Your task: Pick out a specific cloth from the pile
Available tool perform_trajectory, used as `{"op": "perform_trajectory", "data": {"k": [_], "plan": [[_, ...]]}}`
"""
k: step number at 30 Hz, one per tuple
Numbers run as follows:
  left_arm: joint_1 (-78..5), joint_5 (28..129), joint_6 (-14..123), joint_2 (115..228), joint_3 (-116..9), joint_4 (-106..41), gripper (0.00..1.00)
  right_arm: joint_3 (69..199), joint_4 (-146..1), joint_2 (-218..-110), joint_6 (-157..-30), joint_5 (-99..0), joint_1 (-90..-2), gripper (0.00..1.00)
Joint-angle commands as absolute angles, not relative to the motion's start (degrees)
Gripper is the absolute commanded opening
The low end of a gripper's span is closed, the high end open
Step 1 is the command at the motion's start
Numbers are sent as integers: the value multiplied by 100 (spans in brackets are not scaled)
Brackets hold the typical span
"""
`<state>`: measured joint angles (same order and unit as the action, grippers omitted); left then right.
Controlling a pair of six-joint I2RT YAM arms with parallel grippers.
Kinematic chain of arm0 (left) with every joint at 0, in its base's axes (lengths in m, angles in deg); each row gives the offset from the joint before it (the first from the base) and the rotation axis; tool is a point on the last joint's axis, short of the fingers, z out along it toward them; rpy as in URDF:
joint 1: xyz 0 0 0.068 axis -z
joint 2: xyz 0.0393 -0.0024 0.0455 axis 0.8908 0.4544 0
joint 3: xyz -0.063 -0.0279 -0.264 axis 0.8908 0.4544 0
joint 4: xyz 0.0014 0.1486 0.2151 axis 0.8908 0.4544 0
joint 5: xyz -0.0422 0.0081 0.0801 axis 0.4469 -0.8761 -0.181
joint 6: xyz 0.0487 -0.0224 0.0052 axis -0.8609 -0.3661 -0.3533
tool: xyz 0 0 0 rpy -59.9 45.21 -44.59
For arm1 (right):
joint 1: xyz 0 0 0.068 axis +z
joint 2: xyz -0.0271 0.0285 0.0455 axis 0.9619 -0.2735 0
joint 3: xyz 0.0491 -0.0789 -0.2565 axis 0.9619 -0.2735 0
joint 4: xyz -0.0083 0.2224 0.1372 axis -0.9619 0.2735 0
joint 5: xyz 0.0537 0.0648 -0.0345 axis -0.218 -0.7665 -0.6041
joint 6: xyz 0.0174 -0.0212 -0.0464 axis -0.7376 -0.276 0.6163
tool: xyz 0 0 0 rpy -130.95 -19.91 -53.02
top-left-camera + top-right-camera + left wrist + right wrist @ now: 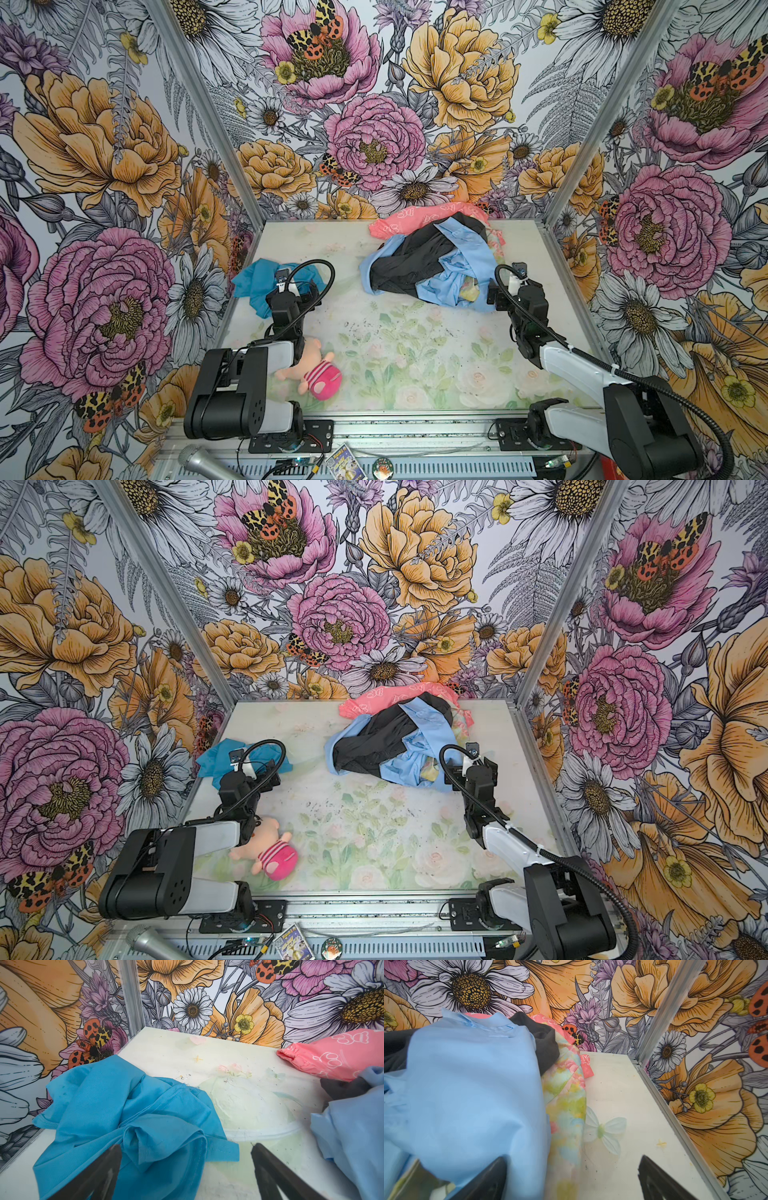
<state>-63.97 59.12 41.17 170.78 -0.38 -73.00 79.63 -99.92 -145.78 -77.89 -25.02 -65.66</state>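
Observation:
The teal-blue cloth (257,282) (214,758) lies crumpled by itself at the table's left edge, apart from the pile (432,262) (395,739). In the left wrist view the cloth (135,1109) spreads under and between my fingers. My left gripper (186,1146) (297,289) hovers over the cloth's near edge, open and gripping nothing. My right gripper (573,1158) (503,291) is open at the pile's right side, with one finger against the pale sky-blue garment (471,1088) and nothing held.
The pile holds a black garment (415,262), a coral-pink printed one (415,218) and a pale floral one (566,1095). A pink plush pig (311,372) lies near the left arm. Floral walls and metal posts (133,997) (660,1014) close in the table (395,332).

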Motion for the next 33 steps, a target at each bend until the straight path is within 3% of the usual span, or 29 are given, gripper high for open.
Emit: {"op": "perform_trajectory", "data": {"k": [1, 15, 19, 33], "plan": [[-6449, 6051, 4023, 17526, -142, -8133, 99, 7785, -10747, -14937, -7695, -2641, -6732, 99], [-6450, 6016, 4057, 17777, -172, -8403, 99, 7828, -12593, -16499, -7859, -2932, -7269, 99], [-6394, 5902, 4022, 17777, -194, -8357, 99, 8031, -12031, -16442, -8100, -3245, -7517, 99], [-6253, 5734, 3881, 17786, -264, -8246, 99, 7951, -12216, -16446, -7964, -3357, -7456, 99]]}}
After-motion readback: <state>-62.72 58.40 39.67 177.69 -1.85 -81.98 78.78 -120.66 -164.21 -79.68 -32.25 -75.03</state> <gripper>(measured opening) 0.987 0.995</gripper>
